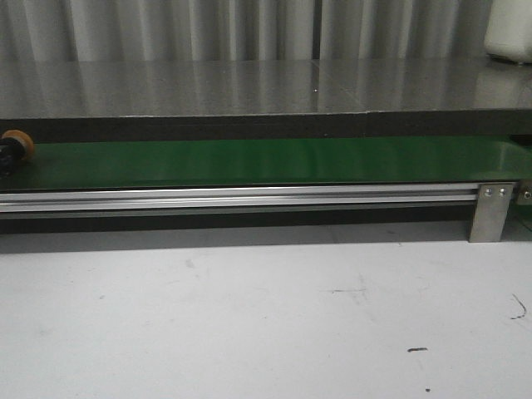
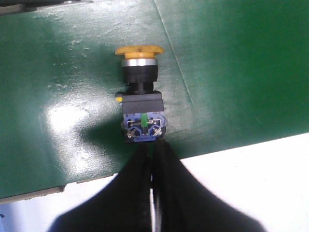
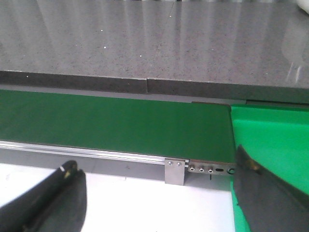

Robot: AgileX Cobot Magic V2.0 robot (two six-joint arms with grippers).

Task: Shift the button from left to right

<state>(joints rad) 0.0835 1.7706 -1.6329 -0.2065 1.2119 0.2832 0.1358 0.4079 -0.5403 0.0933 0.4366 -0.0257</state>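
Note:
The button point(image 1: 15, 148) lies on its side at the far left end of the green belt point(image 1: 266, 162), its orange-yellow cap just inside the front view. In the left wrist view the button point(image 2: 141, 92) shows its yellow cap, black body and blue terminal end. My left gripper point(image 2: 152, 147) is shut, fingertips together right at that blue end, gripping nothing. My right gripper point(image 3: 155, 163) hangs open over the white table near the belt's right end, nothing between its fingers point(image 3: 65, 186). Neither gripper shows in the front view.
An aluminium rail point(image 1: 233, 198) with a metal bracket point(image 1: 492, 212) runs along the belt's near side. Behind the belt is a grey stone counter point(image 1: 249, 87) with a white container point(image 1: 509, 29) at the back right. A bright green surface point(image 3: 275, 140) adjoins the belt's right end.

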